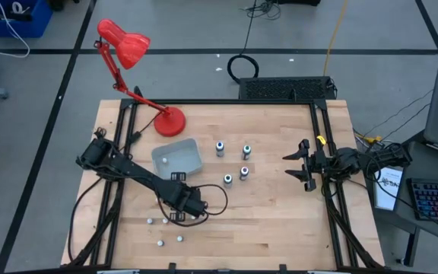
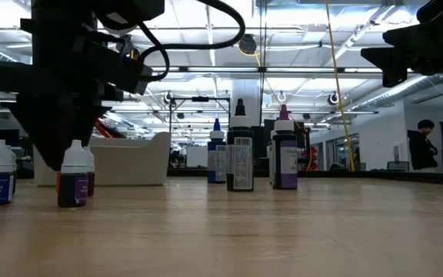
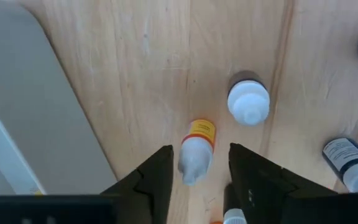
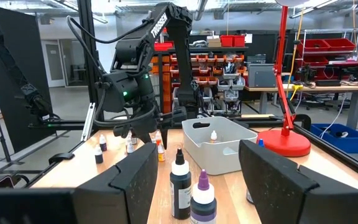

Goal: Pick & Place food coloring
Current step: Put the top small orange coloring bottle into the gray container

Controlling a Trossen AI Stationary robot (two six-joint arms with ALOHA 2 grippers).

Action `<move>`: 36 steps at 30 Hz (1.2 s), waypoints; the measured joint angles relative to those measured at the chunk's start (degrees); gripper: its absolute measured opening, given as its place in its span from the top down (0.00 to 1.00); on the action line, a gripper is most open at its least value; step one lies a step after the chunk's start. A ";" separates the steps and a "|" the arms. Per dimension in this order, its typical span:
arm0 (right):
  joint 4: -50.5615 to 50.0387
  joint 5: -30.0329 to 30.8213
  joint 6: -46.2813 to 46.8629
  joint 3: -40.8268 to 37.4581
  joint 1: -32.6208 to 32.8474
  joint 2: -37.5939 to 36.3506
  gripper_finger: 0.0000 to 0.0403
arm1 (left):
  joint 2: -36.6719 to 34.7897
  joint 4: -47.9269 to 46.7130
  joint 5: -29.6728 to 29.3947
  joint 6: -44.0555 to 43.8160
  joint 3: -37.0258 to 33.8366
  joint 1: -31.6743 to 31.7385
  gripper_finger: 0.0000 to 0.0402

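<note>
The food coloring is several tiny bottles standing on the wooden table. Small whitish ones (image 1: pixel 160 243) stand near the table's near edge, and taller dark ones (image 1: pixel 228 180) stand at mid-table. One small bottle (image 4: pixel 213 135) shows in the grey tray (image 1: pixel 177 157). My left gripper (image 1: pixel 192 211) is open, low over the table and pointing down. Its fingers (image 3: pixel 161 171) stand on either side of a small bottle with an orange label and a white cap (image 3: pixel 196 151); I see no touch. My right gripper (image 1: pixel 299 164) waits open at the table's right side.
A red desk lamp (image 1: pixel 169 120) stands on the far left of the table, beside the tray. More small bottles (image 3: pixel 248 102) stand close around my left gripper. Cables (image 1: pixel 215 199) loop beside the left arm. A person (image 2: pixel 421 146) stands in the room beyond the table.
</note>
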 joint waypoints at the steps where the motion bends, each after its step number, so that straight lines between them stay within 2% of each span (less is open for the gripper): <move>1: 0.00 0.00 0.00 0.00 0.00 0.00 0.47 | 0.00 0.00 0.00 -0.02 0.00 0.00 0.64; 10: 0.00 0.01 0.00 -0.02 0.00 0.01 0.47 | -0.02 -0.19 0.04 -0.22 -0.41 0.00 0.68; 19: 0.00 0.00 0.00 -0.01 0.00 0.02 0.47 | -0.02 0.33 1.19 -1.67 -5.19 0.39 0.68; 36: 0.00 0.00 -0.01 -0.01 0.00 0.02 0.47 | -0.22 0.48 0.79 -0.04 -4.04 0.48 0.68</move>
